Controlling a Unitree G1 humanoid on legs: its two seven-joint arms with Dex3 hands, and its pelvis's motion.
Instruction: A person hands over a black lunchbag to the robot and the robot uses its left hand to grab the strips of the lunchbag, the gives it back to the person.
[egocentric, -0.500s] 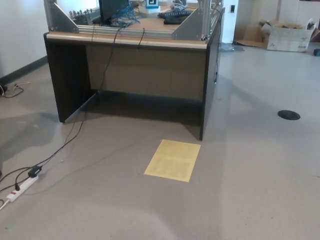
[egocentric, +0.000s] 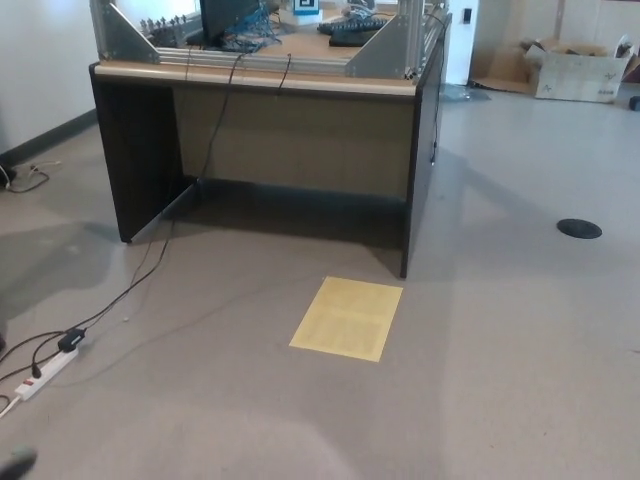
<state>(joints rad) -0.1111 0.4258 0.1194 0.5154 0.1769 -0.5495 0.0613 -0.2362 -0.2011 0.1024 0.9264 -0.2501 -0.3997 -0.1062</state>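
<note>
No black lunchbag and no person show in the head view. A small dark blurred shape (egocentric: 15, 462) pokes in at the bottom left corner. It looks like the tip of my left hand, but it is too small and blurred to tell more. My right hand is out of the picture.
A dark desk (egocentric: 270, 130) with a metal frame, cables and a monitor stands ahead. On the floor before it lies a yellow sheet (egocentric: 347, 318). A white power strip (egocentric: 40, 375) with black cables lies at left, a cardboard box (egocentric: 580, 70) stands far right, and a round black floor cover (egocentric: 579, 229) sits at right.
A dark blurred shape has come in at the bottom left corner. The whole picture has shifted slightly, so the camera moved a little.
</note>
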